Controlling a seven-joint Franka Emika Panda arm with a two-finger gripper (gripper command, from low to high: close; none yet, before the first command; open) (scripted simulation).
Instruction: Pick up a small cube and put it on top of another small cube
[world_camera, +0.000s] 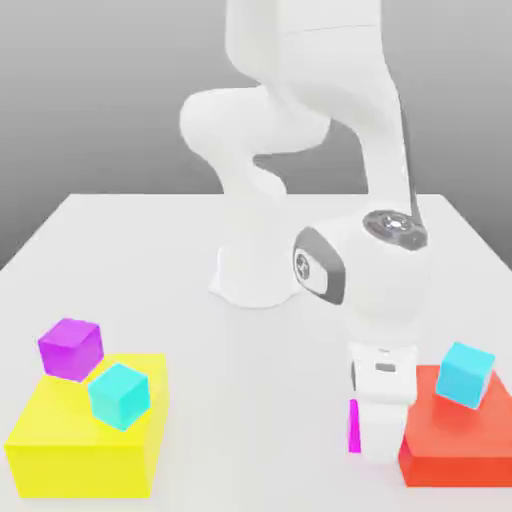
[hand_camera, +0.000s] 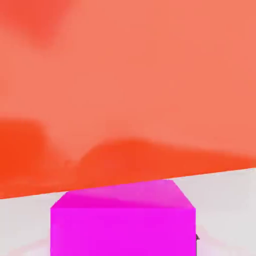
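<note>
Hand view: plain matte bright magenta small cube (hand_camera: 122, 220).

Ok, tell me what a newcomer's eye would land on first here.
The white Panda arm bends low over the table, its gripper shut on the magenta cube beside the red block. A sky-blue cube sits tilted on that block. At the exterior view's left, a yellow block carries a violet cube and a turquoise cube.

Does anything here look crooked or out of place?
Yes: the small sky-blue cube sits tilted on the flat red block, and the purple cube and turquoise cube sit askew on the yellow block.
</note>
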